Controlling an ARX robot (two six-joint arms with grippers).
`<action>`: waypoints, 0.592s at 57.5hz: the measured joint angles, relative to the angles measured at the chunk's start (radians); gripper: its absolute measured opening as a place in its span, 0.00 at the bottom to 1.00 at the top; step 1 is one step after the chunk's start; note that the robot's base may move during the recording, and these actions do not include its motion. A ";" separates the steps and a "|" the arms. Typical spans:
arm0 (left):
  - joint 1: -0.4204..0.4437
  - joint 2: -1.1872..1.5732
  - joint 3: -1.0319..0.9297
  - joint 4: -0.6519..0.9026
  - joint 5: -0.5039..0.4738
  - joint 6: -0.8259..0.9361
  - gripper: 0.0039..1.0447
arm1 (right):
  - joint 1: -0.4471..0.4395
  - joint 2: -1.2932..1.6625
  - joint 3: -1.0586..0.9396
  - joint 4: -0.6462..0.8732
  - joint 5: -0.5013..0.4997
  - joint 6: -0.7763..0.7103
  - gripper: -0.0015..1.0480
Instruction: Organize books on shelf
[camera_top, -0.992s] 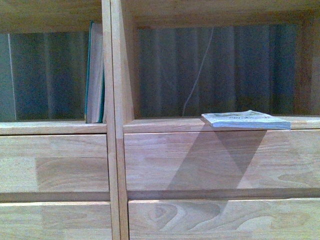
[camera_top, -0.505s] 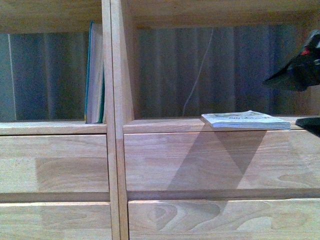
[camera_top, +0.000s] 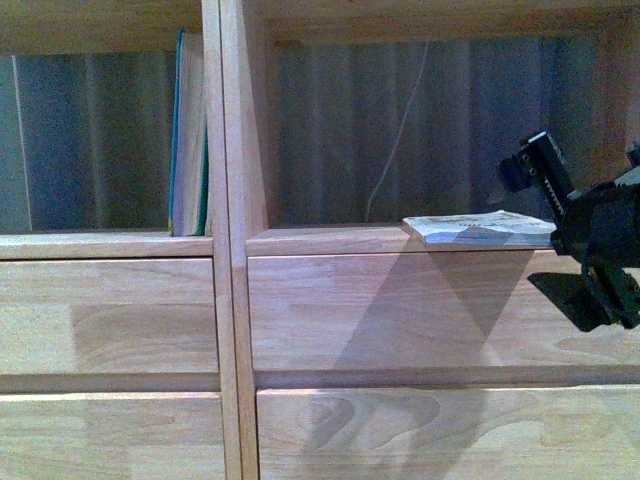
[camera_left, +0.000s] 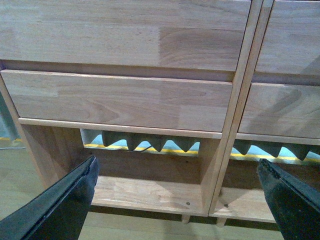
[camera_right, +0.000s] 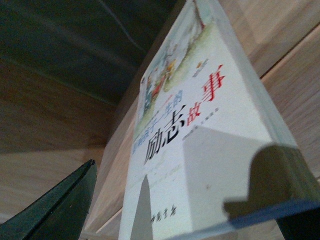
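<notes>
Two print colours, black 励志 and red 故事, read on the thin white-blue paperback (camera_right: 200, 115) only from the right wrist. It lies flat, overhanging the right cubby lip of the light wooden shelf (camera_top: 330, 240), between the spread jaws of the right gripper (camera_right: 176, 162). The left gripper (camera_left: 176, 162) gapes empty before the lower drawers. The teal-green book (camera_top: 190, 140) stands upright in the left cubby.

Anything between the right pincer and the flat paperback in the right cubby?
Nothing visible. The right pincer is open at the right end of the paperback, which lies flat on the shelf ledge. In the right wrist view the book's cover shows between the two fingers, with nothing else in the gap.
</notes>
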 joint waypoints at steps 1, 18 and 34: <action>0.000 0.000 0.000 0.000 0.000 0.000 0.94 | 0.001 0.009 0.003 -0.002 0.005 0.014 0.93; 0.000 0.000 0.000 0.000 0.000 0.000 0.94 | 0.059 0.044 0.022 -0.004 0.039 0.114 0.78; 0.000 0.000 0.000 0.000 0.000 0.000 0.94 | 0.090 0.045 0.062 -0.010 0.060 0.130 0.39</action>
